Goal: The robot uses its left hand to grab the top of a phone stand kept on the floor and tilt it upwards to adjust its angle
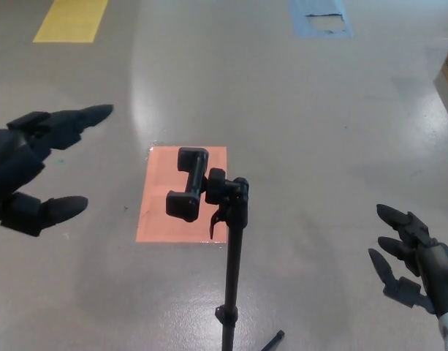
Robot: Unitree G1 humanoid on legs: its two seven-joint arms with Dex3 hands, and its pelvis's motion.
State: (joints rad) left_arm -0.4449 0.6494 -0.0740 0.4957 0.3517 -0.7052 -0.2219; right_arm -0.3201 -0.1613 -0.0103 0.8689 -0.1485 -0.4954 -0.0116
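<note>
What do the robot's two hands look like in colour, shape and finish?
Both the left hand and the right hand are matte black, with thick, blocky, segmented fingers tapering to rounded tips. A pale grey wrist section shows below the right hand. No cables or markings are visible.

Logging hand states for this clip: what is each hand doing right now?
Left hand: open, fingers spread, holding nothing, off to the left of the phone stand.
Right hand: open, holding nothing, apart from the stand.

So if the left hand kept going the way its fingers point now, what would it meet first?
Probably nothing: the left hand points toward picture right, passing above the phone stand's clamp, though depth is unclear.
</note>
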